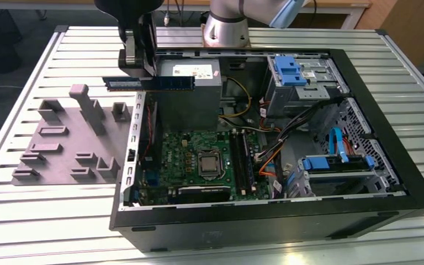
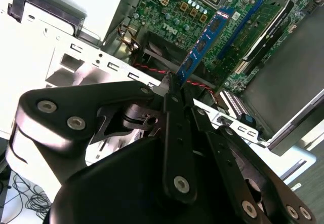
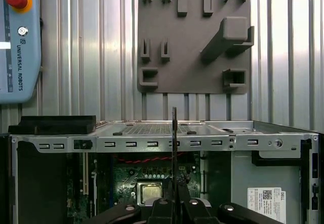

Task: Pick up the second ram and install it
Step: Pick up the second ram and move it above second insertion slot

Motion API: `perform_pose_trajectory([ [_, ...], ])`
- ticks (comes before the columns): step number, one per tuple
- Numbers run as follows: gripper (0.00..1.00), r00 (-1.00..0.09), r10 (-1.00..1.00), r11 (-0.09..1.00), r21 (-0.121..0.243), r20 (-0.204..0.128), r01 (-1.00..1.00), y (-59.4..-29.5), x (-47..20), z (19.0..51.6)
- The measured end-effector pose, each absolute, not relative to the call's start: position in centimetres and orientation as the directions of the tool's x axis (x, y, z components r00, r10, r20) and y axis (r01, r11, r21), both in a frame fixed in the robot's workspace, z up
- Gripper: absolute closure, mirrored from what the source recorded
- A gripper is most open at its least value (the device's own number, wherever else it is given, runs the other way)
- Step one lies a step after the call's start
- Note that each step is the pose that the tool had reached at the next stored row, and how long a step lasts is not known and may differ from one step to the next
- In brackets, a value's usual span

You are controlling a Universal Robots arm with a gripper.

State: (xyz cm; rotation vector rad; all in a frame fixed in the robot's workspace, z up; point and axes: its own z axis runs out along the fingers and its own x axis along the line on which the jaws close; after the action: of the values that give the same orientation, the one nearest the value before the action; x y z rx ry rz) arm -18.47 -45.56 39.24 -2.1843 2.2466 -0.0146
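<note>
Second ram [image 1: 171, 83]: clamped on edge between the claw's fingertips, level, sticking out about equally to both sides of them; in the second wrist view [image 2: 202, 44] it reaches out past the tips
Claw [image 1: 147, 77]: clenched on the second ram near its middle, hanging above the case [image 1: 271, 212] wall
Below the claw, off to one side: the grey power-supply box [image 1: 186, 105]
Lower and further from the claw: the green motherboard [image 1: 190, 149] with its long black slots [image 1: 242, 160]
Outside the case, beside the claw: the grey holder plate [image 1: 64, 138]
Step, as I judge it: carrying the board toward a slot
Doing it well: a loose hold can let the board tilt, so hold it firm, level and in line with the slot, clear of the loose cables
</note>
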Motion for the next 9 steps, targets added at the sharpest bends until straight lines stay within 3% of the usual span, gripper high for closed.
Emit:
perform_pose_trajectory([
  [9,0.86,-0.028,-1.0,0.028,-0.012,0.001,-1.0,-45.56,-18.29,39.23],
])
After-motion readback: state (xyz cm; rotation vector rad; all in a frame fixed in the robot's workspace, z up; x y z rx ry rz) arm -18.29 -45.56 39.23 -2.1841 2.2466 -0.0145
